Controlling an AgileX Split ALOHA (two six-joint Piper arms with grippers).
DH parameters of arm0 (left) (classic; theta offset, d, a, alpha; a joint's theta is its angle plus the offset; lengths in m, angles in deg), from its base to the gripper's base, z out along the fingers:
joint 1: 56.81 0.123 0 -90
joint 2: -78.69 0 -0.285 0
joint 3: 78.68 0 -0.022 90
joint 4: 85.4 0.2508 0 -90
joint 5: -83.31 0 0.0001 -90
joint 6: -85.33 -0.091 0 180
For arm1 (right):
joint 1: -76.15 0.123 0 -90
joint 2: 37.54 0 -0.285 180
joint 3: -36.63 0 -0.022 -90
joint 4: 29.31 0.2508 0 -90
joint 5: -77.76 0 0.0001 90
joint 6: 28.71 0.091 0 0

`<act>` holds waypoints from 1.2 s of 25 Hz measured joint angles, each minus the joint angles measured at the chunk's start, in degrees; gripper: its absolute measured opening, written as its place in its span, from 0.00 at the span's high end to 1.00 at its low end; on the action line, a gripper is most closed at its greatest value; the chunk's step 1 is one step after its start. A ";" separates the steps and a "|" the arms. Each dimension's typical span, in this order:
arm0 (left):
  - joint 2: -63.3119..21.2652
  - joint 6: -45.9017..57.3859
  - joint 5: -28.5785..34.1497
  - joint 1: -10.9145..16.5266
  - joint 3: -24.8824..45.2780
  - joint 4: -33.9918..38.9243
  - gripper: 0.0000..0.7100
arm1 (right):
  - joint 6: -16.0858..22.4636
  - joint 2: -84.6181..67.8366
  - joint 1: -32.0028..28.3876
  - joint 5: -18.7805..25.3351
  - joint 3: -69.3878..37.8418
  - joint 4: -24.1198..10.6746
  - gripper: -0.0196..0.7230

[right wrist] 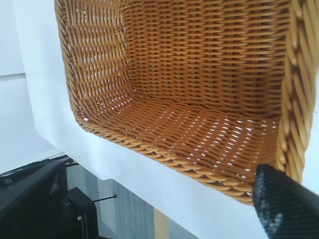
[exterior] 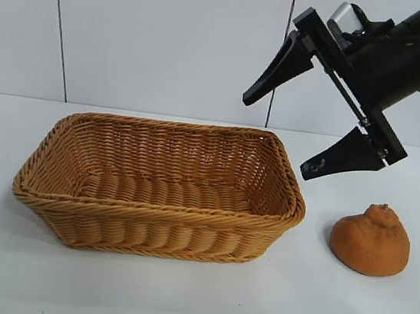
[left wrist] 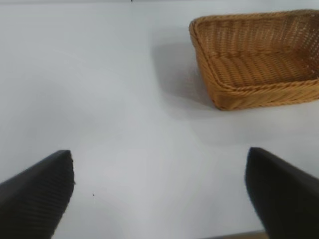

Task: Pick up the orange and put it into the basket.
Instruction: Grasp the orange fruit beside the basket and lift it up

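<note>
the right pincer [exterior: 279,135] is hanging in the air above the right end of the basket [exterior: 154,231], its two black fingers [exterior: 279,72] spread almost as wide as they go and nothing between them. it is tilting downward and toward the basket, one finger high near the wall behind, the other lower, just over the basket's right rim and clear of it. in the right wrist view the same pincer [right wrist: 164,199] is looking straight into the basket [right wrist: 199,74], whose woven floor and sides are showing no contents, and one fingertip [right wrist: 284,204] is showing dark against the braided rim. the orange [exterior: 370,238] is sitting on the white desk [exterior: 191,302] toward the desk's right edge, just beside the basket's right end but apart from it, knob on top, below the lower finger and not touched by it. the basket is lying across the middle of the desk, long side toward the near edge. the left pincer [left wrist: 159,194] is appearing in its own wrist view, its fingers [left wrist: 37,194] also standing wide apart and gripping nothing, hovering over bare desk [left wrist: 99,99] well apart from the basket [left wrist: 259,94], which is lying farther off with its shadow falling on the desk beside it.
</note>
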 joint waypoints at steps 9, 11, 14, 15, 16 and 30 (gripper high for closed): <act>-0.06 0.22 0.00 0.00 0.00 -0.15 0.07 | 16.38 -2.93 0.00 5.91 6.23 -28.76 0.04; -0.06 0.22 0.00 0.00 0.00 -0.15 0.07 | 18.54 -2.93 -0.17 6.92 7.29 -34.80 0.04; -0.06 0.22 0.00 0.00 0.00 -0.19 0.07 | 19.49 -2.44 -1.85 7.14 7.49 -37.30 0.04; -0.06 0.22 0.00 0.00 0.00 -0.19 0.07 | 19.53 -1.94 -2.74 6.99 7.49 -37.23 0.04; -0.06 0.22 0.00 0.00 0.00 -0.19 0.07 | 19.68 -1.18 -3.60 6.61 7.49 -36.96 0.04; -0.06 0.22 0.00 0.00 0.00 -0.19 0.07 | 20.31 12.50 -6.83 -1.82 7.49 -36.47 0.04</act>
